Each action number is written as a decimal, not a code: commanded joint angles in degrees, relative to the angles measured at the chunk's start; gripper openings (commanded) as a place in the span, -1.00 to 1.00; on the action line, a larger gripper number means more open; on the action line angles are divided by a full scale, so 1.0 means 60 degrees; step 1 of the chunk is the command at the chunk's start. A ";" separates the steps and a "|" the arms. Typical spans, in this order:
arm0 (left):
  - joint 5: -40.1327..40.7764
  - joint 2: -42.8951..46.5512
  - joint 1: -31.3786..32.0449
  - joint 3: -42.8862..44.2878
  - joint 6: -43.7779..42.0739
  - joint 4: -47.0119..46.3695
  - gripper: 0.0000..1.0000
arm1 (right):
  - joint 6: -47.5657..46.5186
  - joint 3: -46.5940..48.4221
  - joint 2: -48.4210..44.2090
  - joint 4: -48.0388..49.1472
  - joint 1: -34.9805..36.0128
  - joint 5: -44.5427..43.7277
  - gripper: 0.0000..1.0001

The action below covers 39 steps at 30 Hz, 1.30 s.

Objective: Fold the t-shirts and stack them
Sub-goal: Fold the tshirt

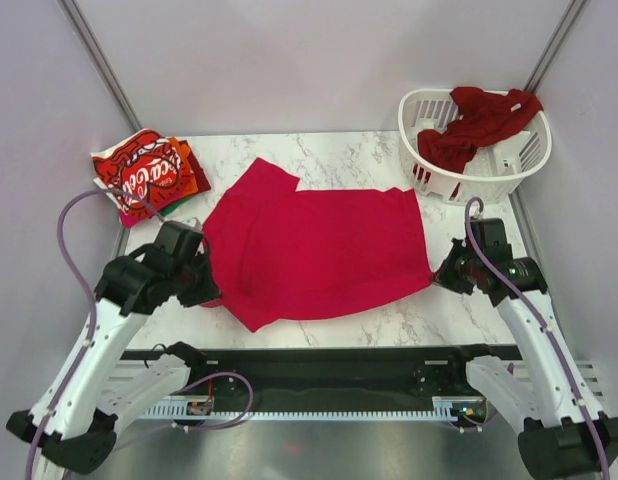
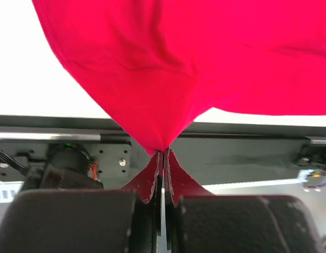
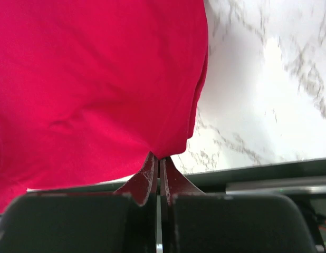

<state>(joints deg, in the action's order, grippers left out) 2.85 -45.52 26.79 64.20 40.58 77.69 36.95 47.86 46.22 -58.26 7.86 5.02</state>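
Note:
A plain bright red t-shirt lies spread across the middle of the marble table. My left gripper is shut on its left edge, and the cloth is pinched between the pads in the left wrist view. My right gripper is shut on the shirt's right near corner, seen in the right wrist view. A folded Coca-Cola t-shirt tops a small stack at the back left, with orange and green cloth under it. A dark red t-shirt hangs out of the white basket.
The white slatted basket stands at the back right corner. The folded stack sits at the back left edge. A black rail runs along the table's near edge between the arm bases. Grey walls close in the table on both sides.

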 commanded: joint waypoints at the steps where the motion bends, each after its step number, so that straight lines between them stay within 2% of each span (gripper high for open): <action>1: 0.0535 -0.1171 -0.0026 0.0767 -0.1252 -0.0598 -0.95 | -0.0416 0.1002 0.0908 0.1037 -0.0035 -0.0748 -1.00; 6: 0.0492 -0.3016 -0.0274 0.1339 -0.2088 -0.1755 -0.95 | -0.0650 0.1413 0.2593 0.2003 -0.0021 -0.1260 -1.00; 9: 0.0287 -0.4522 -0.0844 0.1910 -0.2892 -0.2341 -0.95 | -0.0796 0.1545 0.3516 0.2502 -0.0021 -0.1261 -1.00; 15: -0.0035 -0.6108 -0.2073 0.3373 -0.3919 -0.2534 -0.95 | -0.1074 0.1809 0.5113 0.3220 -0.0035 -0.0866 -1.00; 19: -0.0256 -0.6943 -0.2589 0.3975 -0.4155 -0.2563 -0.95 | -0.1134 0.2043 0.5802 0.3498 -0.0021 -0.0851 -1.00; 26: -0.0051 -0.8409 -0.2750 0.4855 -0.4228 -0.2592 -0.95 | -0.1134 0.3023 0.7134 0.3602 -0.0035 -0.1026 -1.00; 34: 0.0198 -1.0385 -0.3160 0.5910 -0.4346 -0.2592 -0.95 | -0.1061 0.3406 0.8234 0.3850 -0.0021 -0.1172 -1.00; 36: 0.0257 -1.0766 -0.3234 0.6100 -0.4317 -0.2592 -0.95 | -0.0958 0.3464 0.8512 0.3880 -0.0035 -0.1348 -0.94; 37: 0.0257 -1.1203 -0.3234 0.6318 -0.4317 -0.2606 -0.95 | -0.0929 0.3479 0.8615 0.3880 -0.0021 -0.1566 -0.80; 39: 0.0345 -1.1659 -0.3278 0.6699 -0.4302 -0.2592 -0.87 | -0.0783 0.3552 0.8864 0.3865 -0.0050 -0.1816 -0.68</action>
<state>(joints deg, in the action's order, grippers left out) 3.20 -112.09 7.46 100.05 17.02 62.74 31.44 66.41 98.13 -36.51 7.86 -2.37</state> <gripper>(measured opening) 0.044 0.144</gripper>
